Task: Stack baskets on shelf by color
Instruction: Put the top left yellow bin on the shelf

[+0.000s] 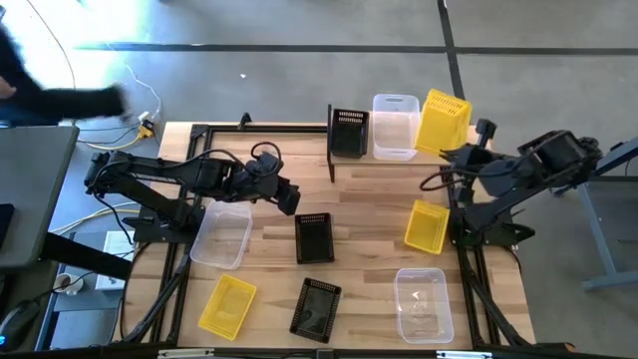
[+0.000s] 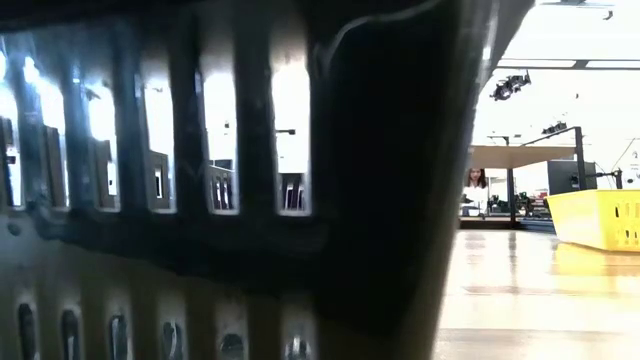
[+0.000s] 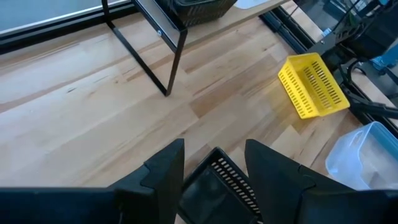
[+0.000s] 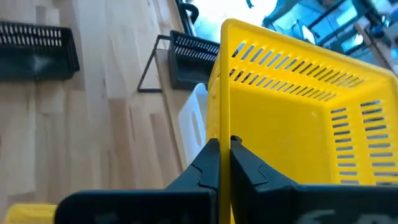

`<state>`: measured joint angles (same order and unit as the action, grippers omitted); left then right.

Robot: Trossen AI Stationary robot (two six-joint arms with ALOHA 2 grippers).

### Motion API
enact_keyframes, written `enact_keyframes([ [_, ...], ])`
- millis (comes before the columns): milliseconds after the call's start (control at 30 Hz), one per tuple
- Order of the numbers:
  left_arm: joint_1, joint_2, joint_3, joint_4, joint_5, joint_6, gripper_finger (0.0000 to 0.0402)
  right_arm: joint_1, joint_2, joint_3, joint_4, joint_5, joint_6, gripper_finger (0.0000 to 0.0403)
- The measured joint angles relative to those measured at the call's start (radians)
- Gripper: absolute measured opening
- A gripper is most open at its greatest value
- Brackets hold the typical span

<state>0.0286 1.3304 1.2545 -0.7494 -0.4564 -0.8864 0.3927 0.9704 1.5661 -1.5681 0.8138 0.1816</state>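
Over on the shelf (image 1: 399, 160), the right tool (image 4: 224, 163) is clamped on the rim of a tilted yellow basket (image 1: 442, 122), next to a clear tub (image 1: 395, 126) and black basket (image 1: 349, 132). Left tool (image 3: 214, 165) hangs released over another black basket (image 1: 314, 237) mid-worktop (image 1: 369, 229).

Baskets, 9 total: 3 yellow (image 1: 442, 122), 3 black (image 1: 349, 132), 3 clear (image 1: 395, 126). One of each colour on shelf (image 1: 339, 158); other 6 on tabletop (image 1: 369, 214) beside shelf.
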Motion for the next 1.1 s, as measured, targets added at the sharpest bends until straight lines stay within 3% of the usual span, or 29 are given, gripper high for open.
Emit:
enact_keyframes([
  [200,0.013,0.000,0.000,0.001,0.000,0.000,0.0161,-0.017,-0.066,-0.063,-0.002,-0.003,-0.103,0.0005],
  [700,0.051,0.000,0.000,0.016,0.026,0.000,0.0161,-0.144,-0.261,-0.334,-0.004,-0.120,-0.085,0.0007],
  [867,0.051,0.001,0.000,0.016,0.027,0.000,0.0161,-0.153,-0.279,-0.380,-0.004,-0.164,-0.111,0.0007],
  [1100,0.051,0.001,0.000,0.016,0.027,0.000,0.0161,-0.153,-0.266,-0.432,-0.002,-0.162,-0.268,0.0007],
])
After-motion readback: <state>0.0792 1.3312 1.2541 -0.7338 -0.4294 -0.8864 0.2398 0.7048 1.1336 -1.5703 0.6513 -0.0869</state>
